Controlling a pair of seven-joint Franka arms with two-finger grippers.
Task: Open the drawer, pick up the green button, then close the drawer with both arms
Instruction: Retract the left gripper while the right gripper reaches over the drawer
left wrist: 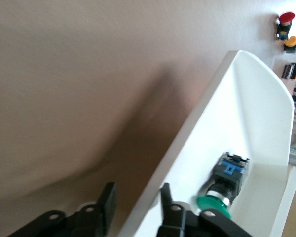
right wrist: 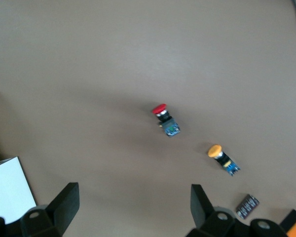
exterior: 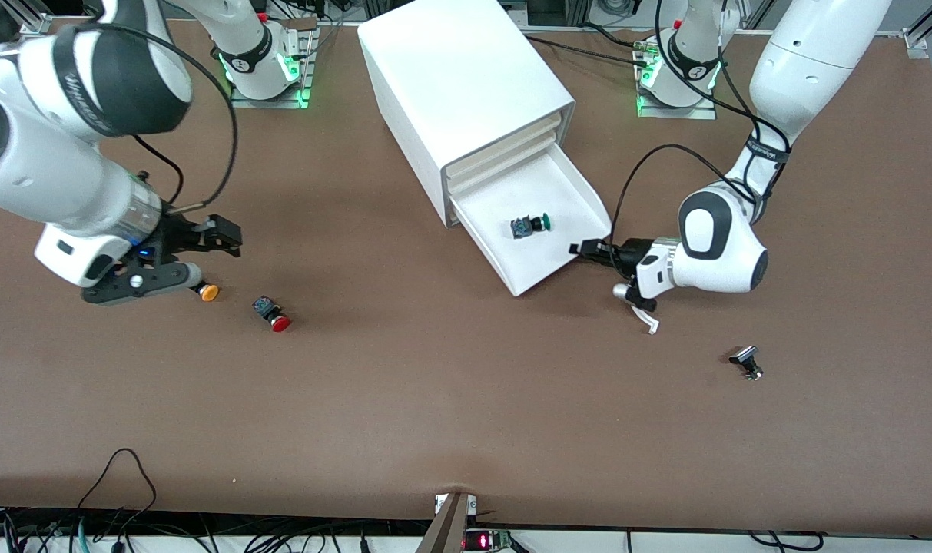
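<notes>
Left end effector [exterior: 588, 250] narrowly parted, fingers straddling the front wall of the pulled-out lowest drawer [exterior: 565, 192], arm low. Green-capped button [exterior: 529, 225] lies inside it. Right end effector [exterior: 223, 234] spread wide, empty, above the counter [exterior: 435, 399] near the orange-capped button [exterior: 207, 291] and red-capped button [exterior: 272, 313].

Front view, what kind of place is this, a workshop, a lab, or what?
Most likely a robotics lab: two arms bolted to a brown table, a white drawer cabinet as a test prop, and loose cables along the table's edge.
</notes>
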